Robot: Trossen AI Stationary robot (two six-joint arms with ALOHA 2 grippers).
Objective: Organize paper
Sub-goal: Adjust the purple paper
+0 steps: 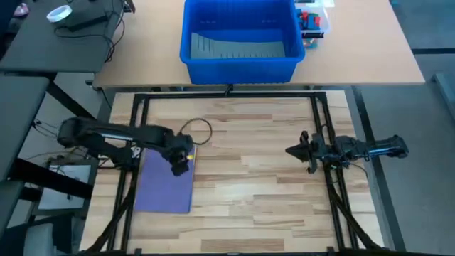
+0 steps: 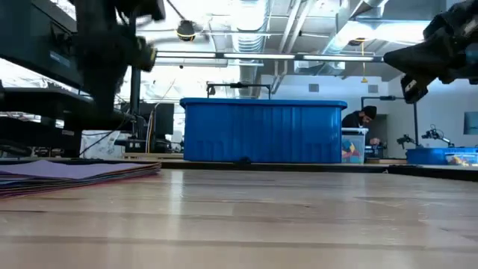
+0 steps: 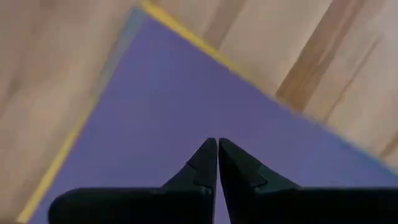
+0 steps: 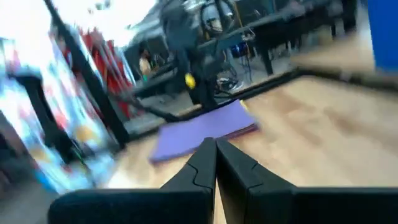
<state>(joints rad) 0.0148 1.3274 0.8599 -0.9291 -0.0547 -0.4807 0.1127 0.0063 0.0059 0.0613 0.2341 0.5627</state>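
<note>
Several sheets of paper, purple on top, are being kept stacked at the tabletop's left side; left pincer is being held closed over the stack, right pincer is being held closed, well apart

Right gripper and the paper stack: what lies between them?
Only bare wooden table separates the right gripper from the paper stack, shown in the high view.
</note>
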